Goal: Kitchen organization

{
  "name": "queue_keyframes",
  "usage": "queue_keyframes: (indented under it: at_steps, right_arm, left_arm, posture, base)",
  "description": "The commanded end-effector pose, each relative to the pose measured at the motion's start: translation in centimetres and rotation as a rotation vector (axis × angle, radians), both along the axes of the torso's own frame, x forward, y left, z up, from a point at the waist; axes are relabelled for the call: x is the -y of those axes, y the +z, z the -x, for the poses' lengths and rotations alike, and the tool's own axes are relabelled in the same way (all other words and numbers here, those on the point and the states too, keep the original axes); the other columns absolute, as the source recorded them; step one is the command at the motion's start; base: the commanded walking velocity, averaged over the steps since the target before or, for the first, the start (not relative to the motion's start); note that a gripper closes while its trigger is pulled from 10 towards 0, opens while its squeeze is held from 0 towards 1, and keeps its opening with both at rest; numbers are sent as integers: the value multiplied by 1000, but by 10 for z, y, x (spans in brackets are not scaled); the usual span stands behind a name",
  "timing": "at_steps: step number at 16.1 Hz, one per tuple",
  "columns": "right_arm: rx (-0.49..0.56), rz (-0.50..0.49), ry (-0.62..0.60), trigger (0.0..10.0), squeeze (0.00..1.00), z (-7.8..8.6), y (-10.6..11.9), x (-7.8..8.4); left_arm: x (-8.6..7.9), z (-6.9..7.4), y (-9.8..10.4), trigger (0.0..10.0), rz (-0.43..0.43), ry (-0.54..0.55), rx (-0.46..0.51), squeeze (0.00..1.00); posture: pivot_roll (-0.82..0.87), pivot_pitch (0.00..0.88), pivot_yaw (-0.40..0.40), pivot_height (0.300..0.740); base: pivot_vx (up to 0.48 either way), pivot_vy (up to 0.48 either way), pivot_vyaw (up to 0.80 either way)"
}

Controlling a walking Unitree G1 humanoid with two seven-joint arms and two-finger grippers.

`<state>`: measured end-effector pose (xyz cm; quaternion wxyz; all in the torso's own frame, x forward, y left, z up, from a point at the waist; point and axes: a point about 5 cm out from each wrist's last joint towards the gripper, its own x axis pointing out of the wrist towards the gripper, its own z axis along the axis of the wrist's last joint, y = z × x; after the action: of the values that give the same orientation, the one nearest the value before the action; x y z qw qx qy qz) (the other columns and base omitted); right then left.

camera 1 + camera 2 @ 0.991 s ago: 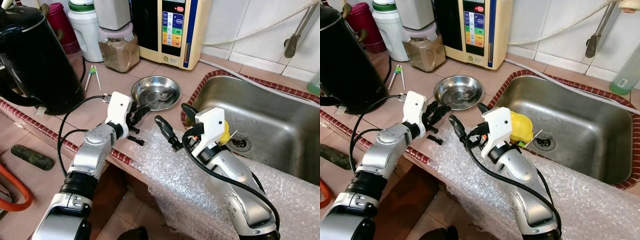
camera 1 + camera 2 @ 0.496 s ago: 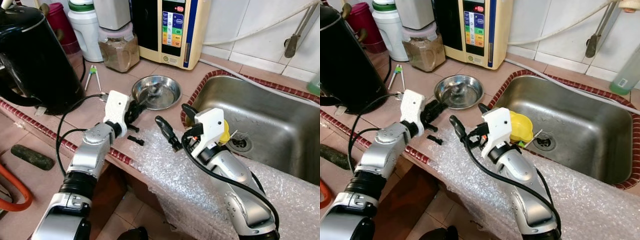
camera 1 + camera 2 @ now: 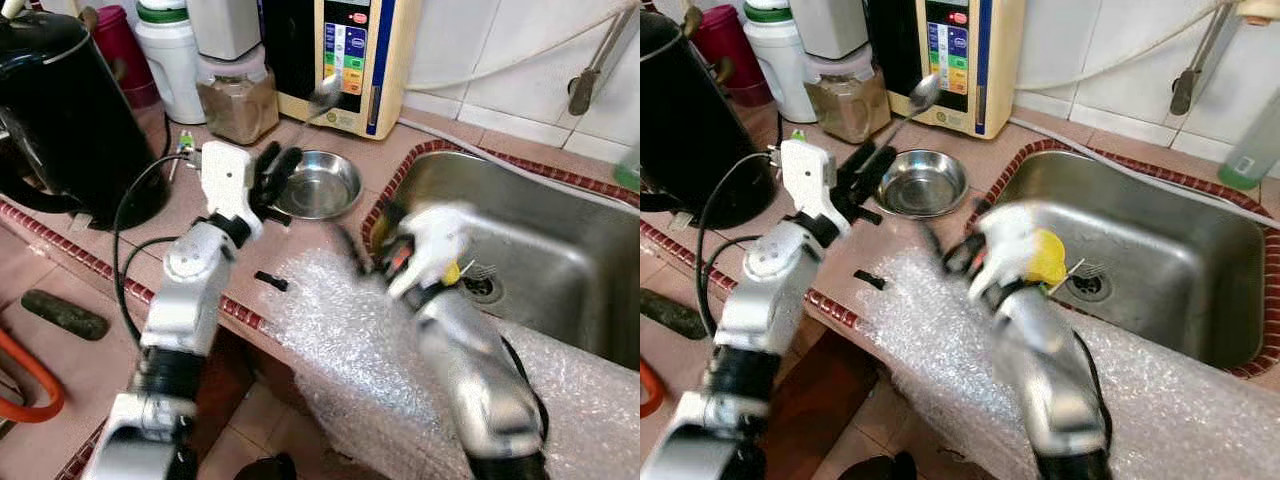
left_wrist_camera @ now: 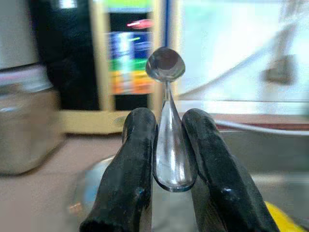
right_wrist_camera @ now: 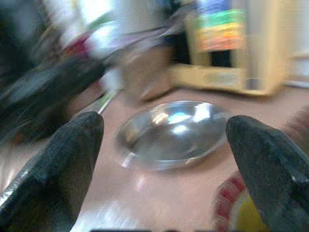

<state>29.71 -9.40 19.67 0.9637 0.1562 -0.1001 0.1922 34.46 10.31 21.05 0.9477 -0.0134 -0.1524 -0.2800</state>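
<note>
My left gripper (image 3: 272,172) is shut on the handle of a metal spoon (image 3: 325,92) and holds it raised above the counter, bowl end up in front of the water machine. The left wrist view has the spoon (image 4: 166,96) pinched between the two black fingers (image 4: 140,145). Below it a round steel bowl (image 3: 318,185) sits on the pink counter, with nothing in it. My right gripper (image 5: 164,130) is open and motion-blurred, hovering over the bubble wrap beside the sink corner, facing the steel bowl (image 5: 174,128).
A steel sink (image 3: 540,230) with a yellow item (image 3: 1048,257) lies on the right. Bubble wrap (image 3: 340,340) covers the counter's front edge. A black kettle (image 3: 70,110), a spice jar (image 3: 237,100) and a water machine (image 3: 340,50) line the back. A small black piece (image 3: 270,281) lies near the edge.
The left gripper has lifted the spoon out of the steel bowl and raised it. The right arm is now blurred and has shifted a little toward the sink.
</note>
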Motion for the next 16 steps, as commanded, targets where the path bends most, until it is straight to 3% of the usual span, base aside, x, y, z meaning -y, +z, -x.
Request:
queue_keyframes:
  at_steps: [1,3,8,12,16]
  right_arm:
    - [-29,-94,-34,10000,0,-4,3,9]
    - [-50,-307,-52,10000,0,-14,13,17]
    - [-103,-485,-19,10000,0,-22,14,11]
    - [-113,-542,26,10000,0,-35,20,0]
    - [-110,-525,21,10000,0,-38,20,5]
  left_arm:
    - [7,6,3,0,-10,-51,17,0]
    - [22,16,-3,0,-26,-128,24,0]
    - [45,31,2,0,-24,-250,46,0]
    - [52,39,0,0,-34,-289,42,0]
    - [46,35,0,0,-25,-244,30,0]
  posture:
    - [25,105,42,740]
    - [26,104,39,740]
    - [24,106,38,740]
    - [31,104,39,740]
    - [32,106,35,740]
  base:
    - [0,0,0]
    - [0,0,0]
    - [0,0,0]
    - [0,0,0]
    - [0,0,0]
